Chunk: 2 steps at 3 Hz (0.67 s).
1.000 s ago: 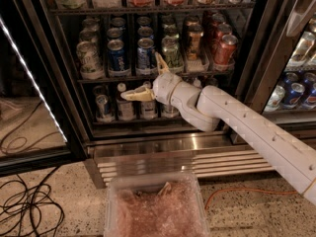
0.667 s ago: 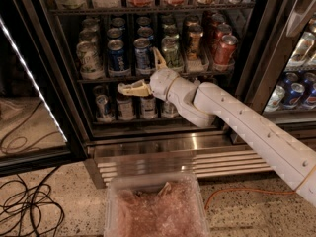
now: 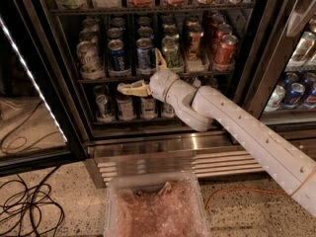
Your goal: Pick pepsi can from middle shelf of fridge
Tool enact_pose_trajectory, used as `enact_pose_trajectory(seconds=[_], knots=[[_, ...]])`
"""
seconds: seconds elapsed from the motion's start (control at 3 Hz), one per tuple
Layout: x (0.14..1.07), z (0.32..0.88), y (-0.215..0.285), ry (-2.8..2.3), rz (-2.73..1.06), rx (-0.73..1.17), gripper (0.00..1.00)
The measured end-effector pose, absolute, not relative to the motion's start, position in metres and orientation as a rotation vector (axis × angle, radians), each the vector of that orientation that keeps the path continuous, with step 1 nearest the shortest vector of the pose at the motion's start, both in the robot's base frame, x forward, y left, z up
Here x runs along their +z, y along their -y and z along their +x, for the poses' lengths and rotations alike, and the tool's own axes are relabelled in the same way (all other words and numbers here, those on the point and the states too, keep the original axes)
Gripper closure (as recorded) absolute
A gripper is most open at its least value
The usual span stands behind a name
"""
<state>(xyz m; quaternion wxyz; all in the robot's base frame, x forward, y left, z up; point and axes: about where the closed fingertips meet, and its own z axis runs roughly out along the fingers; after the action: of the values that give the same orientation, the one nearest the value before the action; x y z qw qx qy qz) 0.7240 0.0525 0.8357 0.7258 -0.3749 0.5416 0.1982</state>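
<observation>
The fridge [image 3: 253,53] stands with its glass door swung open. Its middle shelf [image 3: 101,78] carries rows of soda cans in clear trays. The blue pepsi can [image 3: 144,56] stands at the front of a middle row, between a darker blue can [image 3: 118,56] and a green-silver can [image 3: 171,53]. My gripper [image 3: 139,70] is at the shelf's front edge, just below and in front of the pepsi can. It is open wide. One finger [image 3: 131,89] points left under the shelf edge and the other finger [image 3: 159,59] points up beside the can's right side. Nothing is held.
Red cans [image 3: 224,49] fill the shelf's right end. Cans stand on the shelf above and mostly bottles [image 3: 104,106] on the one below. A clear plastic bin [image 3: 154,209] lies on the floor in front. Black cables [image 3: 27,201] trail at left. A second cooler [image 3: 295,94] stands to the right.
My gripper has barely moved at the middle shelf's edge, and its upper finger still stands beside the pepsi can.
</observation>
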Motion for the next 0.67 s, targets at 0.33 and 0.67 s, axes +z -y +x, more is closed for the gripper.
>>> enact_pose_trajectory(seconds=[0.33, 0.67], knots=[[0.8338, 0.7256, -0.0479, -1.193, -0.75, 0.407, 0.0], [0.8341, 0.7258, -0.0476, -1.192, -0.742, 0.404, 0.0]])
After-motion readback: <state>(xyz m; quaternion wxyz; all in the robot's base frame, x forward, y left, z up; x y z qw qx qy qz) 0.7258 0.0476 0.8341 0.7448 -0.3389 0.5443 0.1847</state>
